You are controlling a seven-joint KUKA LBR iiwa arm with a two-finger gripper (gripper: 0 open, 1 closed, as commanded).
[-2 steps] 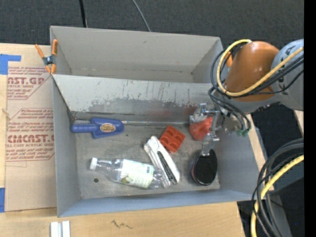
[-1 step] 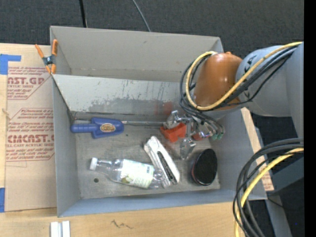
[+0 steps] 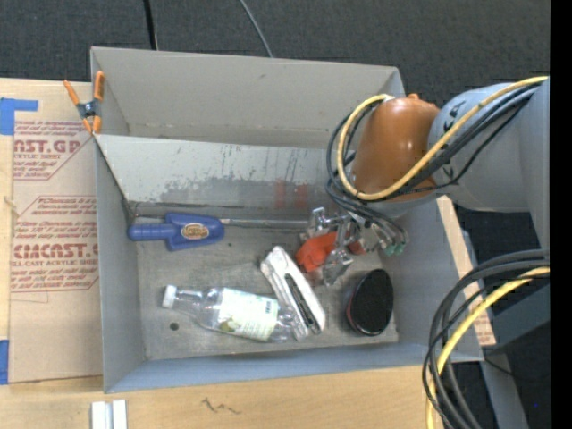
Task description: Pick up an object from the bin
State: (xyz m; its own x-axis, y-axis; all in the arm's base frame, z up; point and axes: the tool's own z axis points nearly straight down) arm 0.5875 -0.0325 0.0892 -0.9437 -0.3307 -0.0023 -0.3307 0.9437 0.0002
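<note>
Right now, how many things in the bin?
5: screwdriver back left, bottle front, white-black tool centre, orange thing at gripper, black oval front right. Arm may hide more.

Bottle [image 3: 228, 312] lies before screwdriver [image 3: 175, 231], left of disc [image 3: 369, 302]

Open floor on the left, crowding on the right.
Bare bin floor [image 3: 206, 266] lies between the blue-handled screwdriver [image 3: 174, 231] along the back and the clear bottle [image 3: 228, 309] at the front. To the right, a white-and-black flat tool [image 3: 293, 291], a black oval piece [image 3: 369, 302] and an orange-red thing [image 3: 311, 254] crowd close round the hand [image 3: 338, 247].
</note>
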